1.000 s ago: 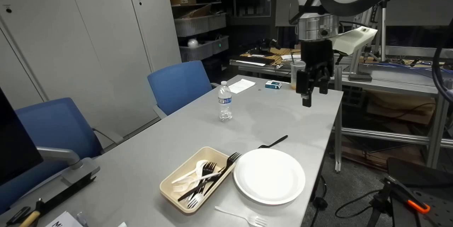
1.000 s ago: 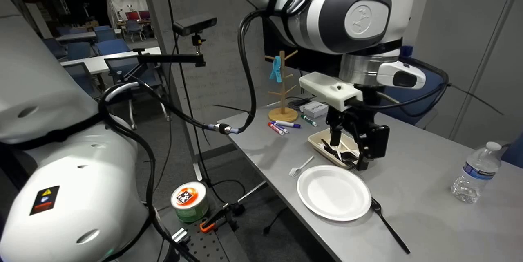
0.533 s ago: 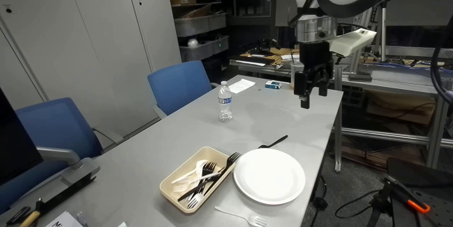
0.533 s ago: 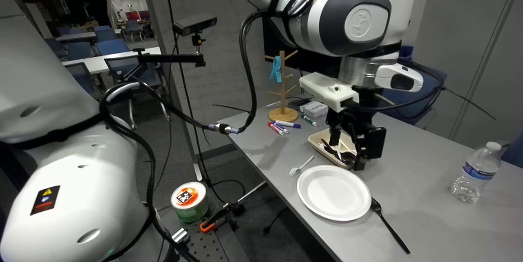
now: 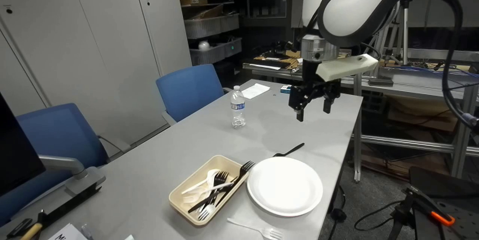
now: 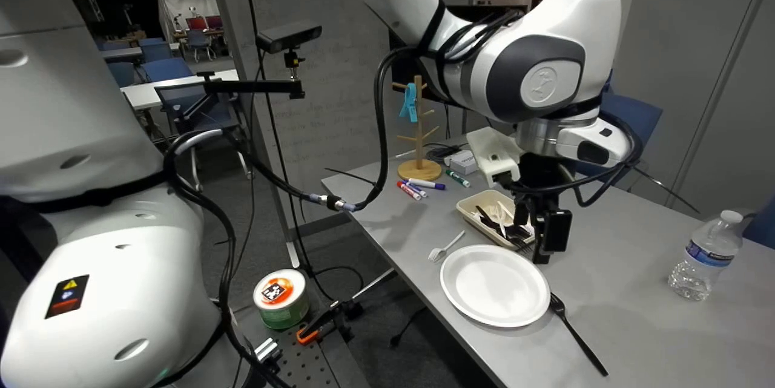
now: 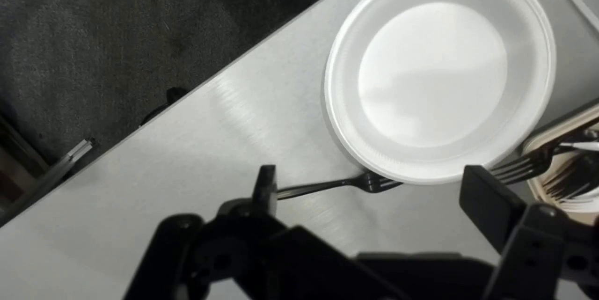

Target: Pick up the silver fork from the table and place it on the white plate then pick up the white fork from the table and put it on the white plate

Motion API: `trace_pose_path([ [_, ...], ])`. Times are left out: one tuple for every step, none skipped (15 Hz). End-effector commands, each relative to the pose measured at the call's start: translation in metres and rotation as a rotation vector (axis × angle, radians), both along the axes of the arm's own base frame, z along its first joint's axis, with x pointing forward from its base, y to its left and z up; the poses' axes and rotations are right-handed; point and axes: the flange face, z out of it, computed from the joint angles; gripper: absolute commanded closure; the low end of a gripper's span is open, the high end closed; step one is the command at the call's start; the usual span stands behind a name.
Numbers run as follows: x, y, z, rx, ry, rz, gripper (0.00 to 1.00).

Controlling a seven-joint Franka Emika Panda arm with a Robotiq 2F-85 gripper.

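The silver fork looks black here and lies on the grey table [image 5: 179, 146] against the white plate's edge. It shows in an exterior view [image 6: 575, 333] and the wrist view [image 7: 318, 188]. There its tine tips are hidden by the plate's rim and its handle end by a finger. The white plate [image 5: 284, 187] is empty and also shows in the wrist view [image 7: 433, 75]. The white fork [image 5: 270, 233] lies on the plate's other side [image 6: 438, 253]. My gripper [image 5: 313, 111] is open and empty, above the table. In the wrist view its jaws [image 7: 368, 176] frame the fork.
A tan tray [image 5: 192, 175] of black and white utensils stands beside the plate; one black fork sticks out over its rim. A water bottle [image 5: 238, 107] stands farther along the table. A wooden stand [image 6: 418, 170] and several markers [image 6: 424, 184] are at the far end.
My gripper has turned and come lower, shifting left in an exterior view. It stays open. The plate, forks and tray have not moved.
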Motion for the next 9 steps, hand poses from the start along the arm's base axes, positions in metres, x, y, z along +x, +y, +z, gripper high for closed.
trace_pose_path([
  [0.018,-0.009,-0.016,-0.006,-0.045,-0.141,0.00],
  [0.020,-0.012,-0.022,-0.007,-0.052,-0.178,0.00],
  [0.022,-0.016,-0.028,-0.006,-0.056,-0.219,0.00],
  [0.023,-0.022,-0.034,-0.004,-0.060,-0.262,0.00],
  [0.023,-0.026,-0.039,-0.003,-0.061,-0.295,0.00],
  [0.023,-0.030,-0.042,0.000,-0.062,-0.322,0.00],
  [0.022,-0.033,-0.044,0.006,-0.067,-0.336,0.00],
  [0.015,-0.026,-0.041,-0.007,-0.046,-0.283,0.00],
  [0.015,-0.029,-0.044,-0.003,-0.049,-0.298,0.00],
])
